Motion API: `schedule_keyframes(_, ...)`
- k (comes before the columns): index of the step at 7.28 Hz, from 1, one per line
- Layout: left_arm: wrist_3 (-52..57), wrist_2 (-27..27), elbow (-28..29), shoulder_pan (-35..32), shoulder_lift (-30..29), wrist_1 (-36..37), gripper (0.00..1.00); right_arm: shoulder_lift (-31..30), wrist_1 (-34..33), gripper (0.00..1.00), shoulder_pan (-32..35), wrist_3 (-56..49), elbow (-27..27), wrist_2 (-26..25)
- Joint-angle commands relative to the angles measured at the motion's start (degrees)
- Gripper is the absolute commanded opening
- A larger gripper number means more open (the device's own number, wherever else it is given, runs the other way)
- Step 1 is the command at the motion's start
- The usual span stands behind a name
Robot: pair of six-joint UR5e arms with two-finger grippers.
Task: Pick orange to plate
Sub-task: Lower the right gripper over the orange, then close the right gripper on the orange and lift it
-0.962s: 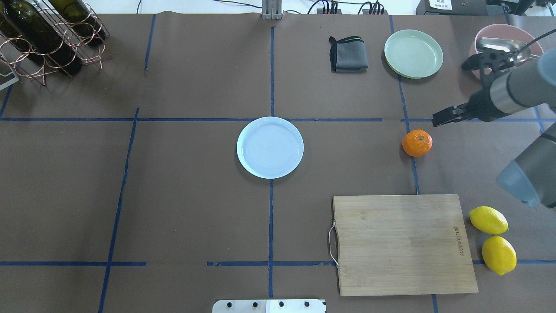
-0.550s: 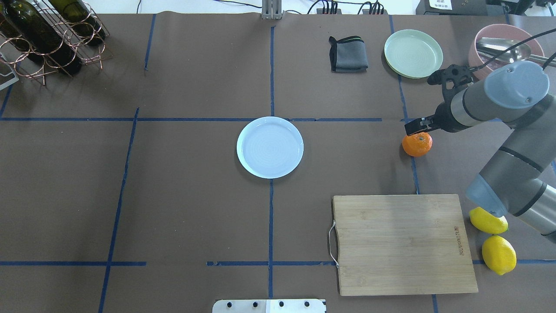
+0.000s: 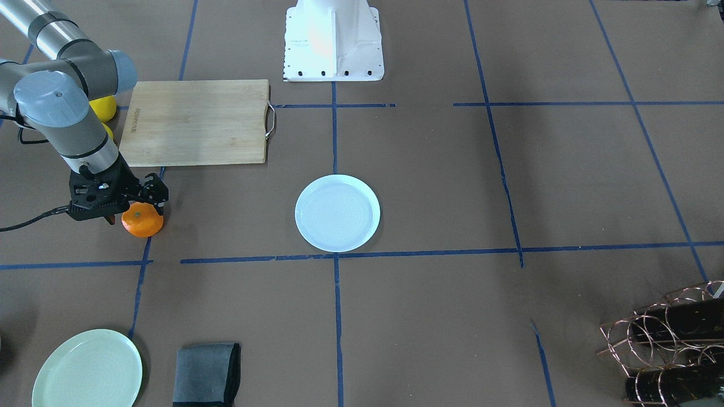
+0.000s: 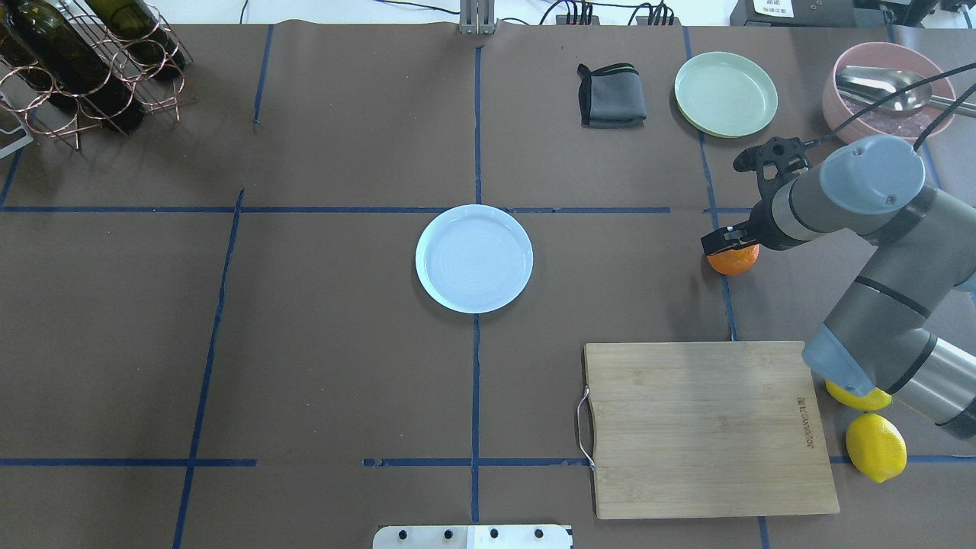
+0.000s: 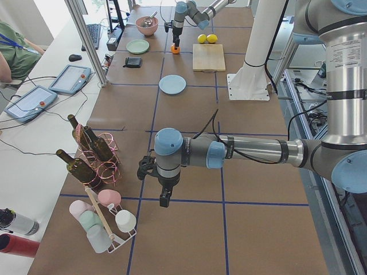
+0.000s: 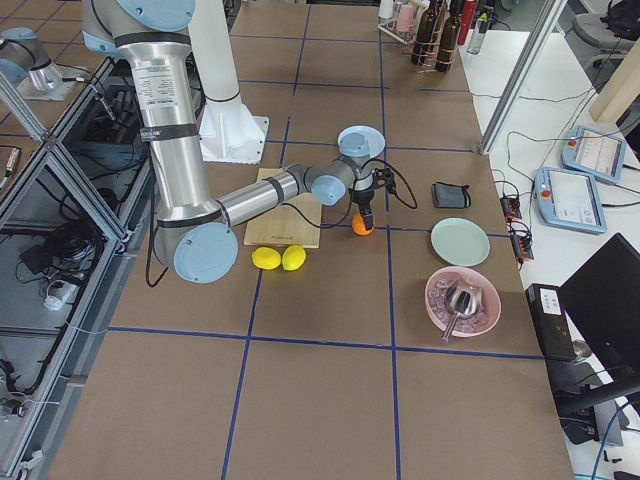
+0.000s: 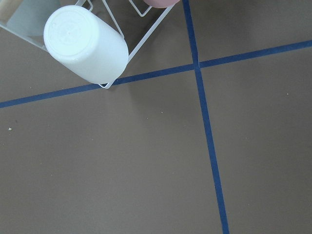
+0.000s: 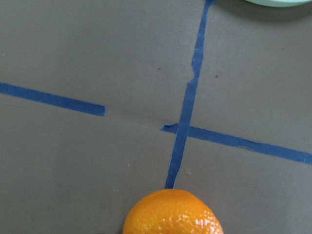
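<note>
In the exterior front-facing view, the orange is seen resting on the table at about 9 o'clock from the plate, well apart from it. The right gripper is held directly over the fruit. Its jaws are spread, one finger at each side of the orange's top, and nothing is gripped. A wooden cutting board lies at 12 o'clock from the orange.

In the overhead exterior view, the orange is found at 3 o'clock from the plate, with its upper part covered by the right gripper. A pale green plate is placed at 12 o'clock from the orange. Two lemons lie at 3 o'clock from the cutting board, the upper one partly hidden by the arm.

In the exterior left view, the left gripper is pointed down over the near end of the table. Whether it is open cannot be told.

In the exterior right view, the orange is seen under the near arm's gripper, with the plate at 12 o'clock from it.

In the left wrist-mounted view, a white cup in a wire rack is shown at 10 o'clock above crossed blue tape.

In the right wrist-mounted view, the orange is shown at 6 o'clock, cut off by the bottom edge.
</note>
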Motion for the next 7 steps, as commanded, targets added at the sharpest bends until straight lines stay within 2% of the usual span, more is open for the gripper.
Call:
schedule_keyframes(1,0.00,-0.09,-0.05,-0.06,-0.02,-0.01,1.00,0.00,0.00,1.00,-1.63,0.00,-1.22,-2.03)
schedule_keyframes(4,-0.09,0.00,-0.31,-0.06,-0.02,-0.01,1.00,0.18,0.00,0.99,-2.26,-0.09,-1.31,-2.21)
schedule_keyframes(5,0.00,0.00,-0.31,-0.06,-0.02,-0.01,1.00,0.61,0.00,0.52,-2.26,0.00,-1.23,-2.13)
schedule_keyframes(6,0.00,0.00,-0.23,-0.06,0.07,-0.01,1.00,1.23,0.00,0.22,-2.26,0.09,-0.96,-2.21)
schedule_keyframes(7,0.00,0.00,-0.31,-0.06,0.07,-0.01,1.00,3.50,-0.44,0.14,-2.26,0.26,-0.87,-2.13)
